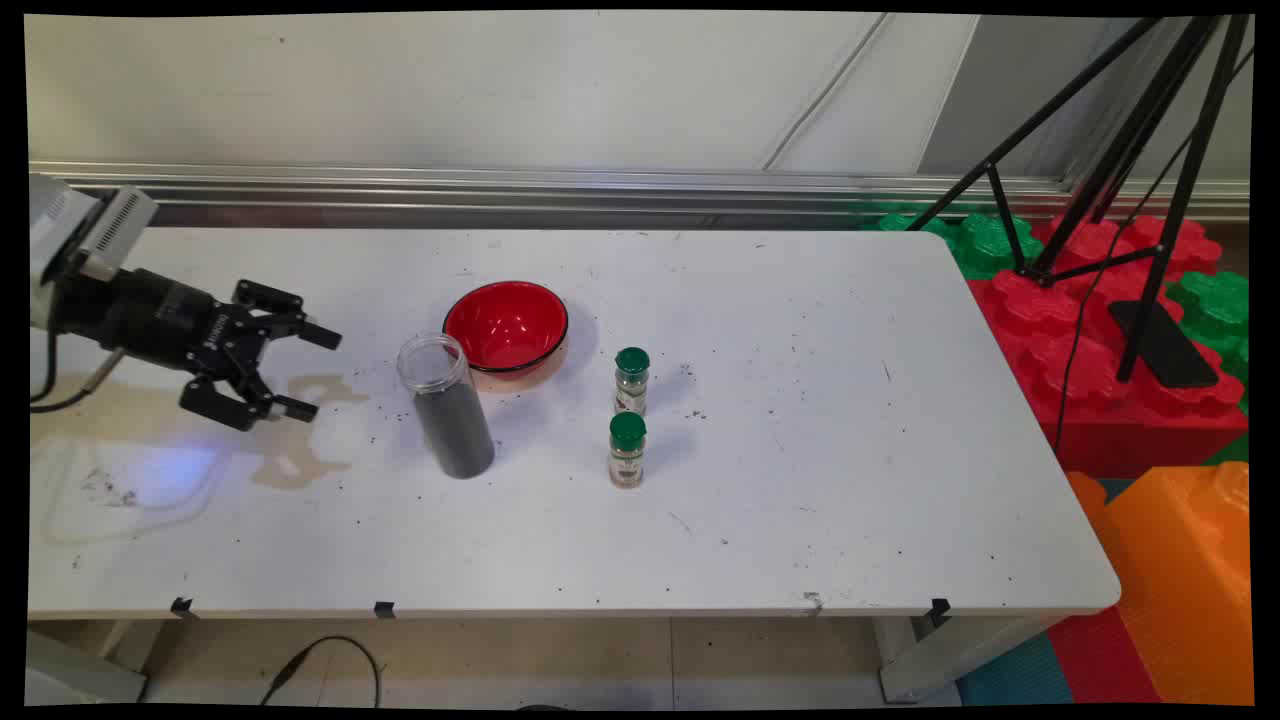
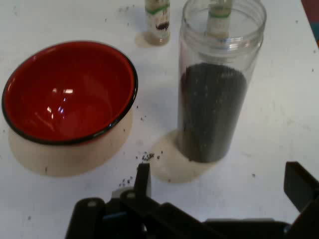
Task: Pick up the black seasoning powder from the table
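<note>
Hand view: spice bottle (image 2: 157,22) cut off at 12 o'clock edge; second spice bottle (image 2: 219,17) partly behind clear jar (image 2: 217,94); labels unreadable.

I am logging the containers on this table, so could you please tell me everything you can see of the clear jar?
The clear jar is a tall, round container that looks like plastic, with a ribbed neck and no lid. Dark, fine grains fill roughly its lower two thirds. It stands upright on the white table, just in front of the red bowl, apart from it. Nothing touches it; the open hand is to its left.
</note>
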Action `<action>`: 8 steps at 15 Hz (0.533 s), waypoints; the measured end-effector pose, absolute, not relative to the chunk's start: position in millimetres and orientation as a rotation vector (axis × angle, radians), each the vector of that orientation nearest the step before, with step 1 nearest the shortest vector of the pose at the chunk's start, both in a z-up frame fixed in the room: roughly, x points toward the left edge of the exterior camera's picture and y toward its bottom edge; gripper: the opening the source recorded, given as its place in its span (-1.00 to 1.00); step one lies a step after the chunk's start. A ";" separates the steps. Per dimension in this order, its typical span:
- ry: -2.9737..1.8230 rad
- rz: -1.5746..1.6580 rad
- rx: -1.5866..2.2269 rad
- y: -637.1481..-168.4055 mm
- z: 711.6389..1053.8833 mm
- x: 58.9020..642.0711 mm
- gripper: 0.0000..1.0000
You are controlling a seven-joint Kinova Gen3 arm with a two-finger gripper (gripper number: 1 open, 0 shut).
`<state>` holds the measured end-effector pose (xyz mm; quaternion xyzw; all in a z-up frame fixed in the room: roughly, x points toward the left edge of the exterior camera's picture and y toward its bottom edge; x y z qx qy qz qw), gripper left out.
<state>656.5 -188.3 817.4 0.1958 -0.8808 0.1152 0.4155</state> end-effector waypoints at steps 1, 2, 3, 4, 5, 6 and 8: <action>-2.205 0.291 0.489 -189.7 814.8 652.9 1.00; -2.200 0.292 0.487 -190.6 813.0 650.6 1.00; -2.192 0.294 0.485 -191.9 810.4 646.9 1.00; -2.186 0.295 0.483 -193.0 808.6 644.5 1.00; -2.179 0.297 0.480 -194.6 805.9 640.9 1.00; -2.173 0.298 0.478 -195.7 804.0 638.4 1.00; -2.157 0.302 0.469 -199.1 797.9 630.3 1.00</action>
